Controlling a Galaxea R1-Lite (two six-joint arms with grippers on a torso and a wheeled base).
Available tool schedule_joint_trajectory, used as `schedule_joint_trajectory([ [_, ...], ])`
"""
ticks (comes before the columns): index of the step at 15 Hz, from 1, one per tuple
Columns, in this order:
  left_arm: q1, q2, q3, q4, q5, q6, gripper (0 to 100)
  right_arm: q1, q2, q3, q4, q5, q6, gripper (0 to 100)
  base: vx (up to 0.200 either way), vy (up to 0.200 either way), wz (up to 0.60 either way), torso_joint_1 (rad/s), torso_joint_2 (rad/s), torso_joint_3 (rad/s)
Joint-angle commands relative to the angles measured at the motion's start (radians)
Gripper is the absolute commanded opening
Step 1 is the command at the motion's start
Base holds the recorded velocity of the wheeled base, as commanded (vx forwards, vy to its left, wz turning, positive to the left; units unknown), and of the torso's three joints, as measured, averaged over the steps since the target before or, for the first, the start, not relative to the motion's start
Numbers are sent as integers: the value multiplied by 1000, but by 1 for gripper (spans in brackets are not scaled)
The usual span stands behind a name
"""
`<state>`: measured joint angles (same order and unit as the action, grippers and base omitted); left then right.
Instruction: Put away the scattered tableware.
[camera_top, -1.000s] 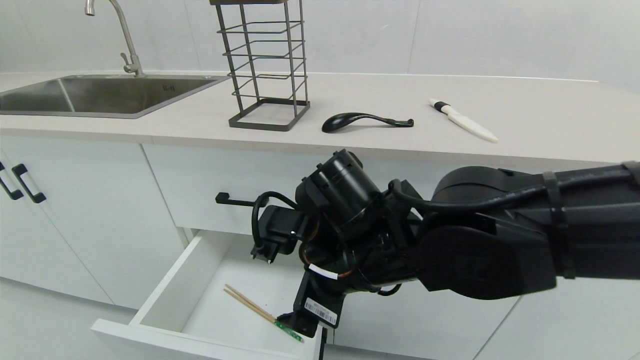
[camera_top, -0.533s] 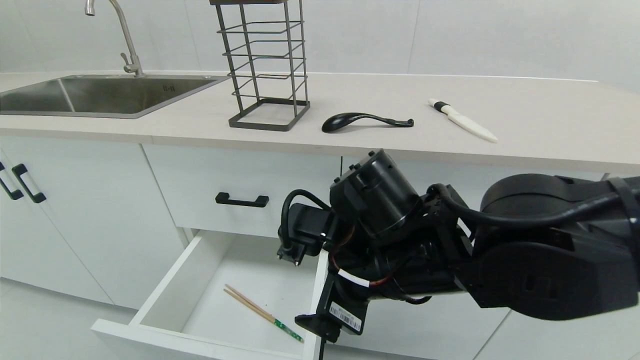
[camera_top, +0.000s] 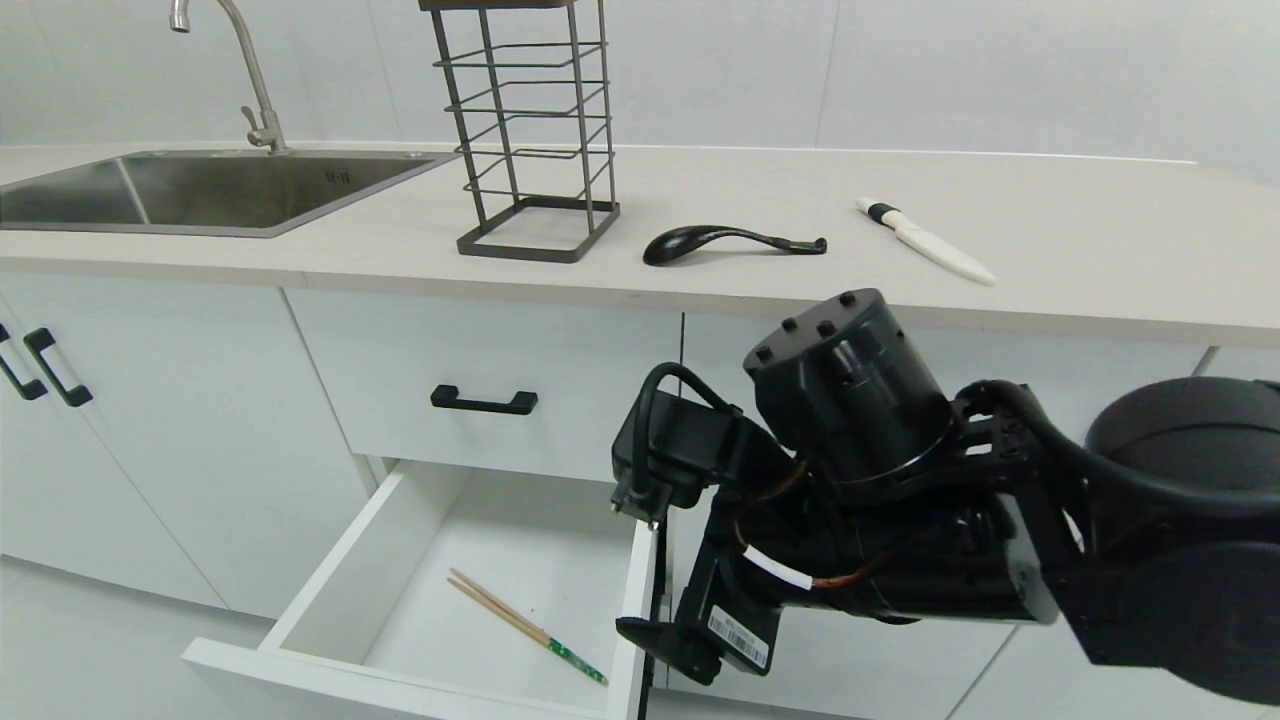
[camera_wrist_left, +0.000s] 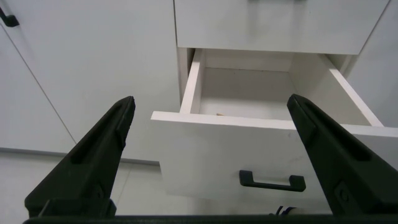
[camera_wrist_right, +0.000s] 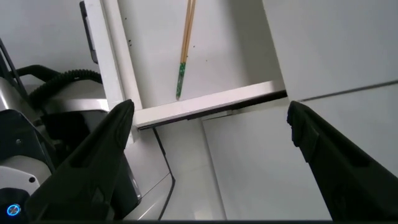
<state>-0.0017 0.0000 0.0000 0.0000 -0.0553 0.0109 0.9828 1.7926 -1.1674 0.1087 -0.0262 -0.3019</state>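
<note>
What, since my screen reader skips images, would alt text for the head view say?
A pair of chopsticks lies in an open white drawer under a kitchen counter, with the right gripper hanging at the drawer's right wall. On the counter are a sink, a wire rack, a black spoon and a white knife.

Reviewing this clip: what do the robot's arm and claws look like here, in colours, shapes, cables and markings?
The right arm is bulky and matte black, with a round cylindrical housing studded with bolts. A thick black cable loops from a boxy module, thin reddish wires run beneath it, and a white barcode label sits low. The right claw and left claw each have two flat, tapering black fingers.
</note>
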Motion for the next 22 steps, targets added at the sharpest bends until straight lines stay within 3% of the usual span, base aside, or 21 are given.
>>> schedule_joint_trajectory([
  [1, 0, 2, 0, 0, 0, 0, 100, -3, -48, 40, -9, 0, 7, 100, 0, 0, 0, 0, 0, 0],
  [6, 0, 2, 0, 0, 0, 0, 100, -16, -98, 78, -12, -26, 14, 100, 0, 0, 0, 0, 0, 0],
  [8, 0, 2, 0, 0, 0, 0, 100, -22, -122, 88, -89, -83, 66, 100, 0, 0, 0, 0, 0, 0],
  [12, 0, 2, 0, 0, 0, 0, 100, -39, -151, 147, -225, -90, 69, 100, 0, 0, 0, 0, 0, 0],
  [19, 0, 2, 0, 0, 0, 0, 100, -115, -265, 149, -233, -110, 49, 100, 0, 0, 0, 0, 0, 0],
  [22, 0, 2, 0, 0, 0, 0, 100, -161, -320, 149, -235, -138, -19, 100, 0, 0, 0, 0, 0, 0],
])
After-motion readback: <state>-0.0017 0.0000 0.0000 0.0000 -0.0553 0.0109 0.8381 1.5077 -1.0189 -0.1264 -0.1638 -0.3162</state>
